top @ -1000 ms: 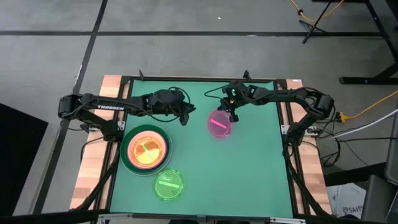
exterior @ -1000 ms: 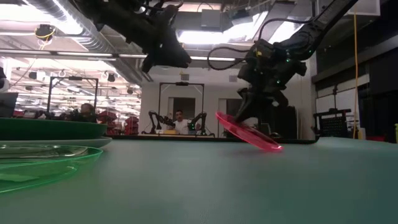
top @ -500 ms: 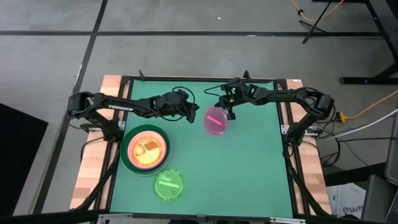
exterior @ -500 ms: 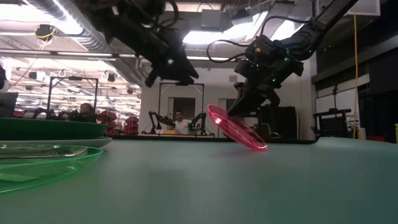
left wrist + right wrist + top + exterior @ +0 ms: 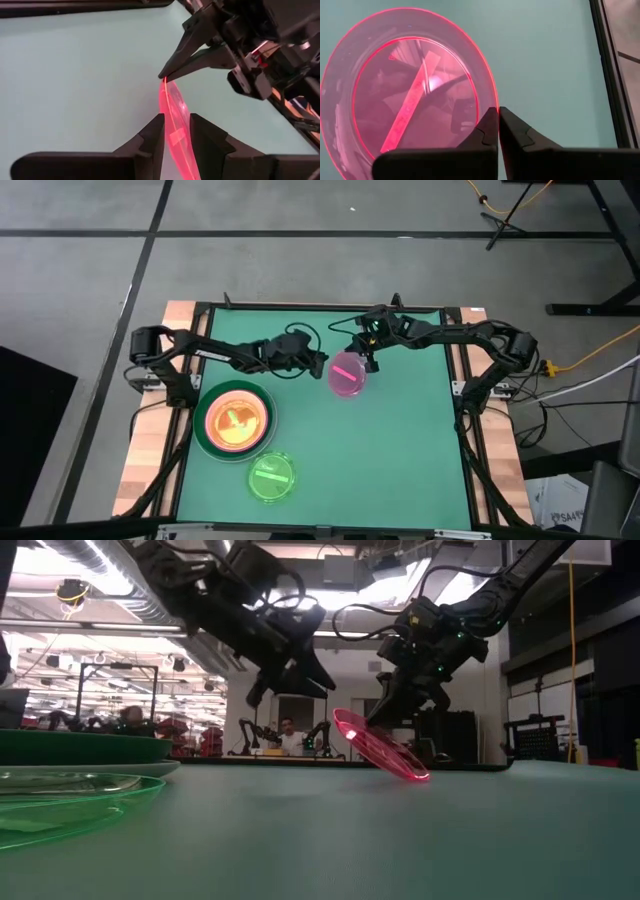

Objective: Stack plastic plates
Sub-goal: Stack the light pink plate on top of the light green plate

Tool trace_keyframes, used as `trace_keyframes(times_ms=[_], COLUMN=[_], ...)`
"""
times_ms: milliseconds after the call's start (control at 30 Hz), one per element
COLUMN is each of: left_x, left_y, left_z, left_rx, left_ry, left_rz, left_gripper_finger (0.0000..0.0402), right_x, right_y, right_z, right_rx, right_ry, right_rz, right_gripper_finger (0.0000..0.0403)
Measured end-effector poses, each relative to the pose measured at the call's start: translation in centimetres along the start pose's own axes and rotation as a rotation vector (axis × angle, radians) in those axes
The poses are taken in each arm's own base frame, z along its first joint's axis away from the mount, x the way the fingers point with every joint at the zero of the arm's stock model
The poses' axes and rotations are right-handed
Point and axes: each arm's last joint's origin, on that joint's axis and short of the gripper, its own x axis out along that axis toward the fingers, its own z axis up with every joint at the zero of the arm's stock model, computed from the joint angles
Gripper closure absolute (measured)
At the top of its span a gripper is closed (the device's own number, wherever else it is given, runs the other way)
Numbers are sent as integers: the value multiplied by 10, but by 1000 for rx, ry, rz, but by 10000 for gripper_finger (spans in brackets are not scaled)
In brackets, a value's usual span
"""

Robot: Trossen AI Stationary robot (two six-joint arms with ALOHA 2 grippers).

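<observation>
A translucent pink plate [image 5: 348, 375] stands tilted near the table's middle, seen edge-on in the low view [image 5: 385, 752]. My right gripper [image 5: 372, 364] is shut on its rim. My left gripper [image 5: 320, 367] is open at the plate's left side. In the left wrist view the plate's rim [image 5: 176, 131] runs between its two fingers [image 5: 156, 134]; I cannot tell whether they touch it. An orange plate [image 5: 237, 418] lies on top of a stack whose lowest plate is clear. A lime-green plate [image 5: 271, 476] lies flat near the near edge. My right gripper [image 5: 497, 109] pinches the pink plate's rim [image 5: 494, 100] between its two fingertips, on the side toward the table's right and far edges. The fingers slant down from the right. The plate hangs tilted, its high edge [image 5: 342, 720] toward my left gripper and its low edge [image 5: 420, 776] at the table.
The plate stack sits at the table's left near side, the lime-green plate [image 5: 70, 790] in front of it. Green table surface [image 5: 400, 450] lies open to the right and near side. A person [image 5: 290, 736] sits far behind the table.
My left gripper has moved toward the table's right and now straddles the pink plate's left rim. My right gripper first carried the tilted plate a little toward the left, then held still.
</observation>
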Motion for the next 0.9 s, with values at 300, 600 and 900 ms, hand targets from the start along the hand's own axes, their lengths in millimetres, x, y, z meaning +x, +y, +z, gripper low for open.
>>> trace_keyframes(times_ms=[300,600,900], left_x=[16,20,19], left_y=[1,0,-2], left_z=[-17,-24,-29], left_rx=[9,16,28], left_ry=[-17,-5,21], left_rz=[6,4,6], left_gripper_finger=[317,317,317], right_x=[0,0,0], right_y=[0,0,0], right_z=[0,0,0], right_rx=[1,1,1], right_ry=[2,3,2], right_rz=[1,2,2], right_gripper_finger=[402,402,402])
